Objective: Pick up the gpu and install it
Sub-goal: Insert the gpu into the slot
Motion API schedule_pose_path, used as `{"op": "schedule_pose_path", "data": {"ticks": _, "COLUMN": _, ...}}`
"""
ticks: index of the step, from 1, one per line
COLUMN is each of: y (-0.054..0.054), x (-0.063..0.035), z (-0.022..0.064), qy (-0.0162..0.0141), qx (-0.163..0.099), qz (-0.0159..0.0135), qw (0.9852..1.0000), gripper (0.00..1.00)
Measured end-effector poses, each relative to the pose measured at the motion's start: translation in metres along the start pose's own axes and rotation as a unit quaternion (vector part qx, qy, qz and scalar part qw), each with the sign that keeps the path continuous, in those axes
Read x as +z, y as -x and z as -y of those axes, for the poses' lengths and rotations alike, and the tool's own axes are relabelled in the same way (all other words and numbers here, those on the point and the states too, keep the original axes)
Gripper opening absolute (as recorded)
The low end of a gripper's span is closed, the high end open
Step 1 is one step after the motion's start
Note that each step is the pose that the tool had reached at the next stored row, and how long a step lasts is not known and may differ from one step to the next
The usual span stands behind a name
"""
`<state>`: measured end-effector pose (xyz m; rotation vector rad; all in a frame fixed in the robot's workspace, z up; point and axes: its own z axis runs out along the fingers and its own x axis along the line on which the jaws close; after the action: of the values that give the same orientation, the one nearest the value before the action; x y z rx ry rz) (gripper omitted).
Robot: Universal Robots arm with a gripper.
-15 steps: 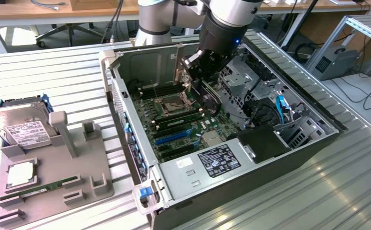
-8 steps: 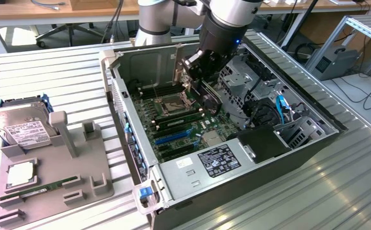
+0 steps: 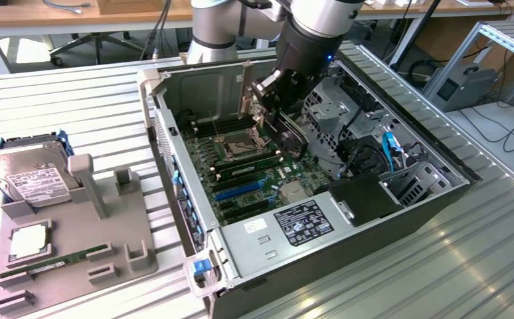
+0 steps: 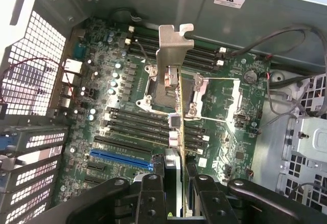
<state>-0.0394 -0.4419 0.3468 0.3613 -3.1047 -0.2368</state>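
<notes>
My gripper (image 3: 273, 100) hangs inside the open computer case (image 3: 162, 93), shut on the gpu (image 3: 247, 88). The card is held on edge above the motherboard (image 3: 239, 166), over the processor socket area. In the wrist view the gpu (image 4: 172, 55) shows edge-on, its silver bracket at the far end and its thin edge running back between the black fingers (image 4: 153, 188); the gripper (image 4: 176, 180) clamps it from both sides. The blue expansion slot (image 4: 121, 159) lies on the board to one side of the card, apart from it. That slot (image 3: 239, 191) sits nearer the case's rear in the exterior view.
A grey fixture tray (image 3: 106, 266) on the exterior view's left carries a hard drive (image 3: 31, 176), a green memory stick (image 3: 53, 260) and a small silver chip (image 3: 28, 240). Inside the case are the power supply (image 3: 301, 222), drive cages (image 3: 328, 106) and loose cables (image 4: 286, 45).
</notes>
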Motion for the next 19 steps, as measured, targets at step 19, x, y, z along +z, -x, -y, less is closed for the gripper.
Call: {"op": "schedule_pose_path", "data": {"ticks": 19, "y": 0.0, "x": 0.0, "z": 0.0, "qy": 0.0003, "qx": -0.026, "qz": -0.0039, "qw": 0.9997, "gripper": 0.27}}
